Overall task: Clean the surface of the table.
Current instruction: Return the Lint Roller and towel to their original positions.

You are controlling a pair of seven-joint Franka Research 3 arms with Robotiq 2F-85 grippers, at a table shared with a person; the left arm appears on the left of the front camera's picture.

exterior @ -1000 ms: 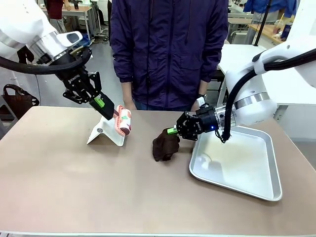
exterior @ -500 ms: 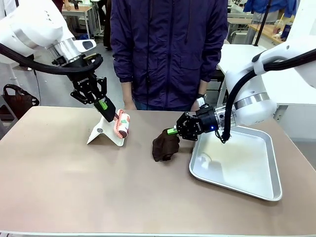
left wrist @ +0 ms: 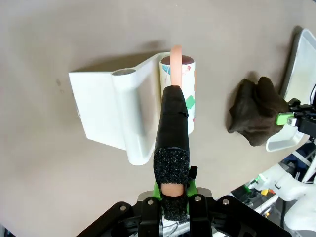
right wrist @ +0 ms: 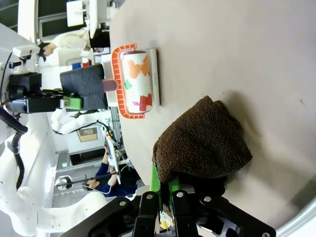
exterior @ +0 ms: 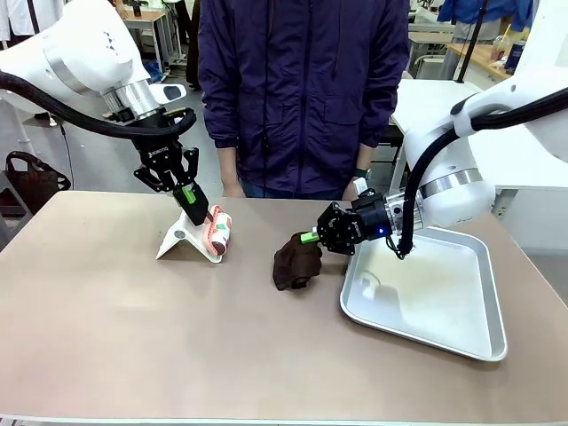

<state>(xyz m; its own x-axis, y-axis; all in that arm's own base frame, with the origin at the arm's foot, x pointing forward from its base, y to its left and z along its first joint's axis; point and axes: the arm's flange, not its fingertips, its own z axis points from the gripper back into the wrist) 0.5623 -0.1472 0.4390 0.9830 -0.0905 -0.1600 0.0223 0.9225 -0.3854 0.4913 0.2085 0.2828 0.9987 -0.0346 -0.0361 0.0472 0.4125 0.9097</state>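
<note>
Brown cloth: a dark, crumpled rag (exterior: 295,260) sits on the surface (exterior: 177,337), just left of the metal tray (exterior: 426,302); it has not moved over the last second.
Right tool: the right tool (exterior: 312,236) stays pressed together on the rag's upper edge, close to the far-left corner of the tray; its own wrist view shows the green pads pinching the fabric (right wrist: 202,148).
Left tool: the left tool (exterior: 199,213) is clamped on the pink handle of a lint roller (exterior: 217,231), well left of the tray.
Change: over the last second the left arm has swung more upright and brought the roller down, so the roll now lies against the white stand (exterior: 186,240), seen from above as roll beside cradle (left wrist: 178,94).
Task's thing: the taupe surface spreads under everything, the tray on its right part; a few small dark specks can be made out.
Meaning: judged from this, the roller is being parked or fetched at its stand while the rag waits, so wiping looks not yet under way.
</note>
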